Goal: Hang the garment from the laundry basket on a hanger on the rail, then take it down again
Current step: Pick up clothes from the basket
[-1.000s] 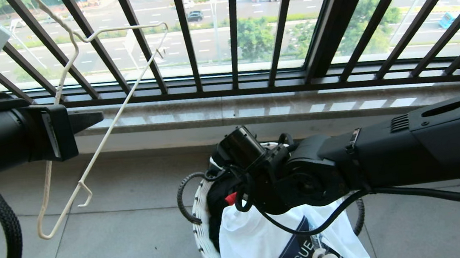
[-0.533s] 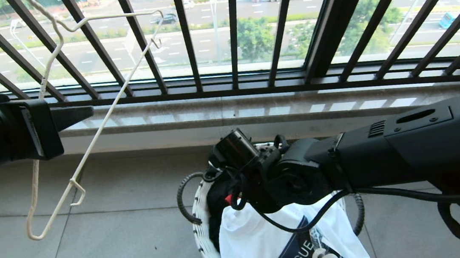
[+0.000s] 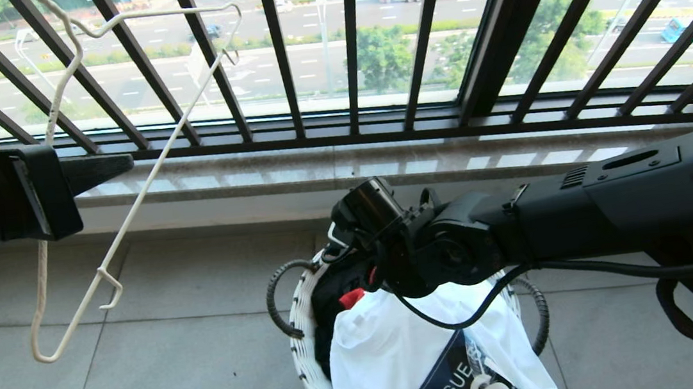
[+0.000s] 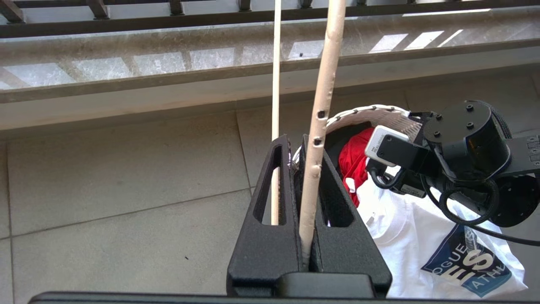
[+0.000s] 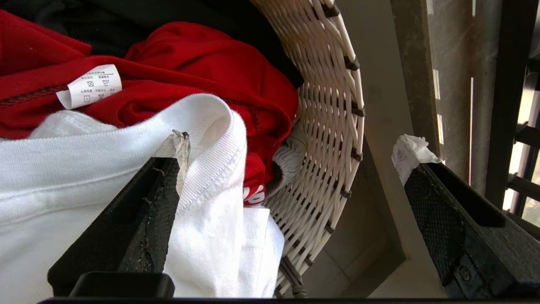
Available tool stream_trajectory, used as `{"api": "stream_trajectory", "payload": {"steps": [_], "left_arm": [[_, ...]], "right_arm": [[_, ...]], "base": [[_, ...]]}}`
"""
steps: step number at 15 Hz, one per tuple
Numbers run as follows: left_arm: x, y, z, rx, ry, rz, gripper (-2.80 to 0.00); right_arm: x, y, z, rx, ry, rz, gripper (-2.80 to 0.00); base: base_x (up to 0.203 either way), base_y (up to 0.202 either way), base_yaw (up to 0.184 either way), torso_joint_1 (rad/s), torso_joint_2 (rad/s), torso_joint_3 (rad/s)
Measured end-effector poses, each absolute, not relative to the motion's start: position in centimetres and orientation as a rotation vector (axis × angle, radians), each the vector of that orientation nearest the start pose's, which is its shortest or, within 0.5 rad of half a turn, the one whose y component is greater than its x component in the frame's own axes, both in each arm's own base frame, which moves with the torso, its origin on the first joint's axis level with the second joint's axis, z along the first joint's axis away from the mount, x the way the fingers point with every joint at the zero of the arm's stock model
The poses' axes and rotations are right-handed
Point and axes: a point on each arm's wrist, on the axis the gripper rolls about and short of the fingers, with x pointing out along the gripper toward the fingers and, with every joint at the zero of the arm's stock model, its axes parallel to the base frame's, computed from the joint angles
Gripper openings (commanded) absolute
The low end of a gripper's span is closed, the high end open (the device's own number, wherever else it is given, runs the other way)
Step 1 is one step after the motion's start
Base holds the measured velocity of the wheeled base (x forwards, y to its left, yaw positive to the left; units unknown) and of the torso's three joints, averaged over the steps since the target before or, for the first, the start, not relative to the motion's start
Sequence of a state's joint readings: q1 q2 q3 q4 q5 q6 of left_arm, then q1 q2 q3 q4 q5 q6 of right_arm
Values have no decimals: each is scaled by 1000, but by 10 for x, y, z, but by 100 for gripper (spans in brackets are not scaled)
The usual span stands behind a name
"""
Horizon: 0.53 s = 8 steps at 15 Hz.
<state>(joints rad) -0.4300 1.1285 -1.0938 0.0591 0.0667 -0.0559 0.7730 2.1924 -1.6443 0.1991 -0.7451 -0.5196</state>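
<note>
The garment (image 3: 397, 369), a white T-shirt with a dark blue logo, lies on top in the round white woven laundry basket (image 3: 303, 347). My right gripper (image 5: 295, 143) hangs open over the basket's far side. One finger rests at the garment's ribbed collar (image 5: 219, 160), the other stands outside the basket wall (image 5: 329, 126). In the head view the right wrist (image 3: 429, 250) hides those fingers. At the left, my left gripper (image 3: 127, 163) is shut on the thin cream hanger (image 3: 145, 177), also clamped in the left wrist view (image 4: 297, 141). The rail is out of view.
A red garment (image 5: 190, 55) and a black one (image 5: 147, 12) lie under the T-shirt. Black window bars (image 3: 350, 46) and a stone sill (image 3: 382, 165) run just behind the basket. Grey floor tiles (image 3: 178, 367) spread between the hanger and the basket.
The left gripper has drawn back to the left with the hanger, whose hook end has risen. The right wrist has shifted slightly over the basket.
</note>
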Motion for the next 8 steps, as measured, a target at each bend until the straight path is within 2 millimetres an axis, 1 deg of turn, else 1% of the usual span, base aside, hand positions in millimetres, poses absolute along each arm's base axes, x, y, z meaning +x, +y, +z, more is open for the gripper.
{"api": "stream_trajectory", "payload": {"steps": [4,6,8], "left_arm": [[135,-60,332,-34,94,-360,-280],[135,-60,333,-35,92,-360,-280],[134,-60,333,-35,90,-360,-280]], "right_arm": [[322,290,152,-1028,537,169,0],[318,295,156,-1023,518,177,0],[313,301,155,-1046,512,175,0]], "base": [[0,0,0,0,0,0],[0,0,0,0,0,0],[0,0,0,0,0,0]]}}
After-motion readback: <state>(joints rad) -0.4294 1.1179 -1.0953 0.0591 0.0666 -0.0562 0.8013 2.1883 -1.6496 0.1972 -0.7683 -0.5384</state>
